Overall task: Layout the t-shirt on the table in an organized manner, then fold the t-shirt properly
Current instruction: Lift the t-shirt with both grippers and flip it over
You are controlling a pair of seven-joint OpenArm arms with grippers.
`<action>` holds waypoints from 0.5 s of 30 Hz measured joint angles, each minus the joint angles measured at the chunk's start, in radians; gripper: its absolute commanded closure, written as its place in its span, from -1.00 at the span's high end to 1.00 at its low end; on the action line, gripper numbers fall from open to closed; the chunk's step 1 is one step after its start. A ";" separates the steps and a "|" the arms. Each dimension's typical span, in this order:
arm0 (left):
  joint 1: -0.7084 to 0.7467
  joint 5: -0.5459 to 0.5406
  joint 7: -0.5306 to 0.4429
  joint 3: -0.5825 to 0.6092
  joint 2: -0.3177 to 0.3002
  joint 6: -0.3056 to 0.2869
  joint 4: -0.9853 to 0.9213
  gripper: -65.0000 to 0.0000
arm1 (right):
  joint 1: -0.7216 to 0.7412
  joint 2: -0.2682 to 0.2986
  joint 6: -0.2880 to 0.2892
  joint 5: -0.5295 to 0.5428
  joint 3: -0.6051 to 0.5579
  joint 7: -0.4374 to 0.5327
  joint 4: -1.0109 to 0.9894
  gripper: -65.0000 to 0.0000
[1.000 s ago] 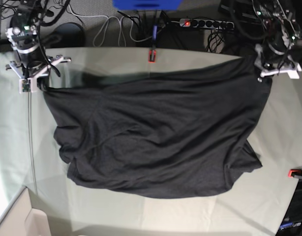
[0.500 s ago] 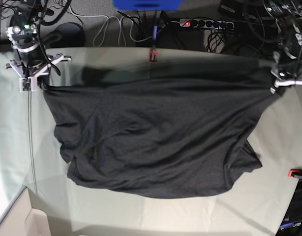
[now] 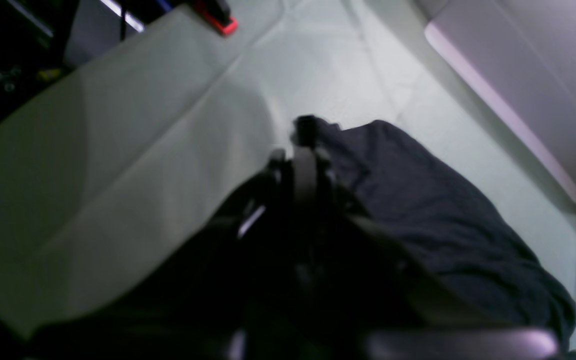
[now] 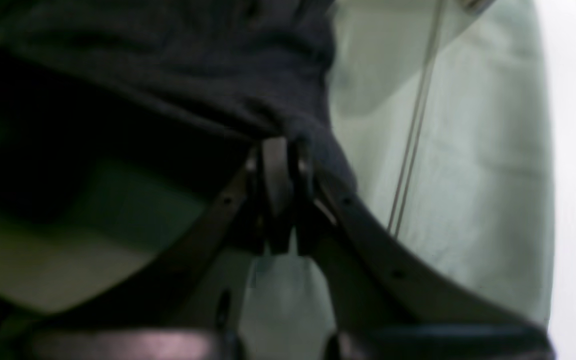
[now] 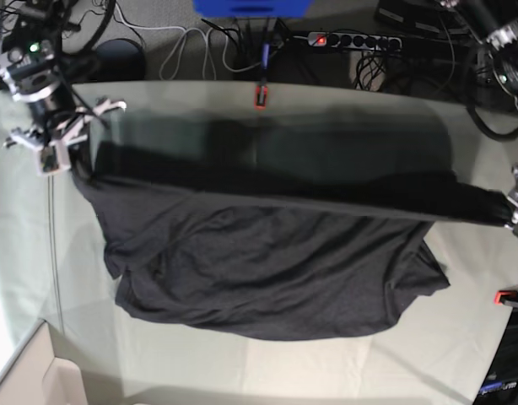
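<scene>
Base view: the large charcoal-black soft fabric t-shirt [image 5: 276, 261] lies across the middle of the broad pale grey-green cloth-covered table [image 5: 326, 371], its far edge pulled taut in a straight band lifted between the two arms, the rest rumpled on the surface with a dark shadow behind the raised edge. Right gripper [image 5: 61, 156] sits at the far left corner of the shirt, closed on the fabric; left gripper [image 5: 516, 215] is at the frame's right edge, pinching the other corner. A small red clamp [image 5: 260, 95] sits on the table's far edge, another red clamp [image 5: 508, 297] at the right edge. Left wrist view: blurry, left gripper [image 3: 304, 150] has its jaws pressed together on a bunched corner of the dark t-shirt [image 3: 443, 215], which trails away over the pale table [image 3: 118, 165]. Right wrist view: right gripper [image 4: 280, 150] clamped tight on a fold of the shirt [image 4: 193, 60], cloth hanging above the table [image 4: 468, 175].
</scene>
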 measured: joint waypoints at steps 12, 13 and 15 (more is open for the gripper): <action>0.011 0.003 -0.008 0.000 0.022 -0.007 -0.378 -1.00 | -0.092 -0.028 0.009 -0.008 -0.079 -0.001 -0.163 -1.00; 0.017 0.004 -0.008 0.000 0.027 -0.005 -0.398 -1.00 | -0.092 -0.027 0.008 -0.009 -0.079 -0.002 -0.176 -1.00; 0.029 0.005 -0.005 0.000 0.031 -0.004 -0.438 -1.00 | -0.092 -0.018 0.009 -0.007 -0.084 0.000 -0.197 -1.00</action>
